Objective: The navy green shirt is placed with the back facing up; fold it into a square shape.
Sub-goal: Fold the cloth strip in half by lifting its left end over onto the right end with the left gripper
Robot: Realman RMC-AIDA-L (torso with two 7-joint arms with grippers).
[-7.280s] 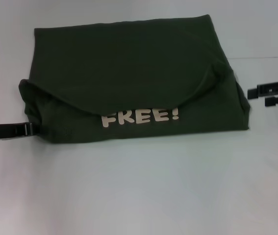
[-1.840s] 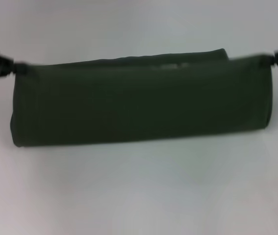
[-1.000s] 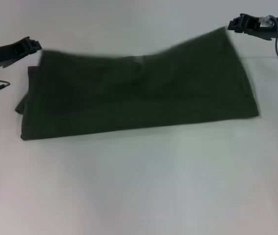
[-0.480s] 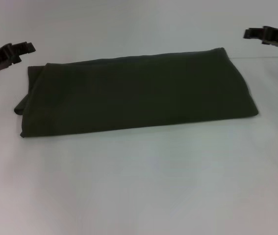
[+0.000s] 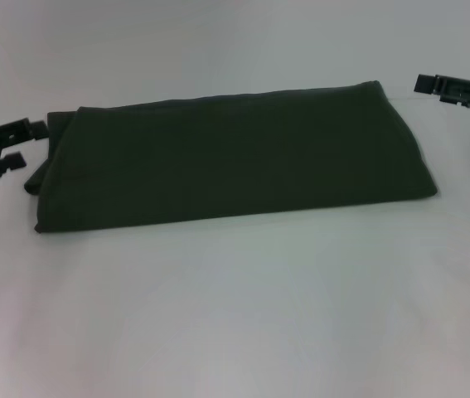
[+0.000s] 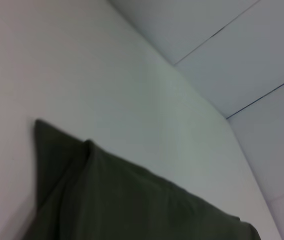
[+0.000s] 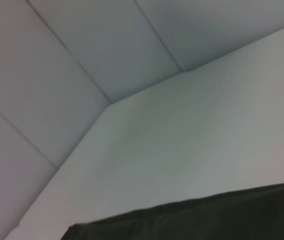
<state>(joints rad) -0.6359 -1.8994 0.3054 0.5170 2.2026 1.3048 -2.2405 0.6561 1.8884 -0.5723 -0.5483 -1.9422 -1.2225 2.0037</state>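
Observation:
The navy green shirt (image 5: pixel 235 157) lies flat on the white table (image 5: pixel 235 315) as a wide, plain dark olive rectangle with no lettering showing. Its left end has a small layered corner sticking out. My left gripper (image 5: pixel 21 143) hovers just off that left end, open, holding nothing. Beyond the far right corner of the shirt, my right gripper (image 5: pixel 433 88) sits apart from the cloth and open. The left wrist view shows the shirt (image 6: pixel 131 200) and its layered corner. In the right wrist view only one edge of the shirt (image 7: pixel 207 220) appears.
White table surface surrounds the shirt, with a broad stretch toward the near edge. Pale panelled walls (image 7: pixel 81 45) rise behind the table in both wrist views.
The near half was folded back over the shirt, hiding the lettering, and both grippers let go. In the last half second the left gripper rose beside the shirt's left end and the right gripper rose too.

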